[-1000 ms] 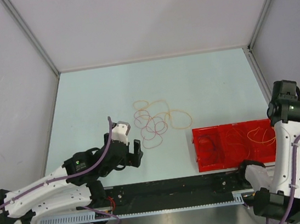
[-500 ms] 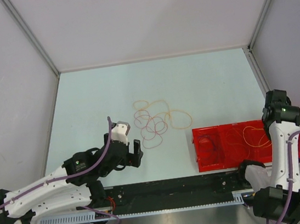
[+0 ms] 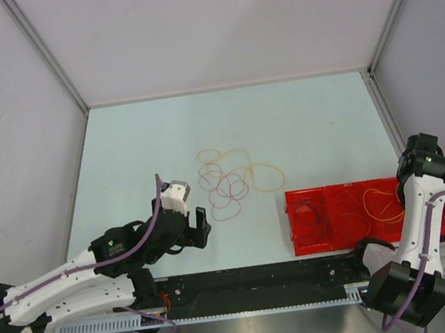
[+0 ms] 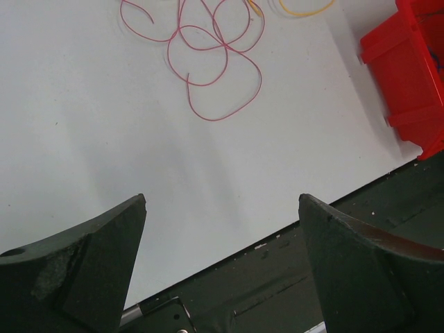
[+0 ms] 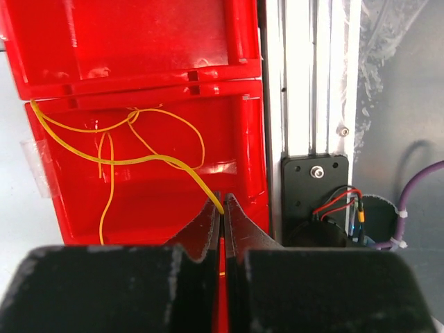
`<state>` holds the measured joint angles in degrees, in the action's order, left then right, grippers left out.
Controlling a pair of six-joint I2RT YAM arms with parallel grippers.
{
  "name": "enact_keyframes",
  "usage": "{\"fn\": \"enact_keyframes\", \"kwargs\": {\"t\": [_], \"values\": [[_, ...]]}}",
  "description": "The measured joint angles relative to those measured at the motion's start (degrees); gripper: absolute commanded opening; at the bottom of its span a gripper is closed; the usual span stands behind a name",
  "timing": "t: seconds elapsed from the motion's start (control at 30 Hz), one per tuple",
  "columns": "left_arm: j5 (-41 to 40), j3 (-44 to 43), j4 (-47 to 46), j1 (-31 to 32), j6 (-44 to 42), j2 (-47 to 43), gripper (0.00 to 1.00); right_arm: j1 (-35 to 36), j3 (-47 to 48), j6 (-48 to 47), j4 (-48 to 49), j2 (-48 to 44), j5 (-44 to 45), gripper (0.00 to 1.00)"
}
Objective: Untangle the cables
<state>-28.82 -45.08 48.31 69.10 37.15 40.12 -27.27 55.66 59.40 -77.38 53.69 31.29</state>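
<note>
Right jaws: clenched on thin yellow wire loop [image 5: 149, 160], red plastic bin [image 5: 139, 41] beneath.
Left jaws: released; tangled red wire loops [image 4: 223, 48] ahead.
Risk: we expect a snag could drag binned loops out.

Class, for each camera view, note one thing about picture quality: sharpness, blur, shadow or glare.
Top external: even, soft light; the thin cables faint yet sharp. Left wrist: red cable crisp, left hand dark, soft shadow on the table. Right wrist: glare patches on the red tray, yellow cable sharp, right hand blurred close up.
</note>
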Motion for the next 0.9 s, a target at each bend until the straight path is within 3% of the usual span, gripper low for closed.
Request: {"fn": "enact_keyframes", "kwargs": {"t": [0.5, 0.77, 0.9], "values": [[-0.63, 0.0, 0.24, 0.15, 0.39, -0.31, 0.96, -4.63, -0.02, -10.75, 12.81, 5.86, -1.88, 0.0], [-0.94, 0.0, 0.31, 0.15, 0.42, 0.2, 0.96, -2.62, 2.34, -16.96, 17.84, 6.69, 4.2, 0.0], [-1.01, 0.0, 0.31, 0.15, 0.42, 1.03, 0.96, 1.79, 3.74, -18.78, 18.6, 6.99, 12.17, 0.0]]}}
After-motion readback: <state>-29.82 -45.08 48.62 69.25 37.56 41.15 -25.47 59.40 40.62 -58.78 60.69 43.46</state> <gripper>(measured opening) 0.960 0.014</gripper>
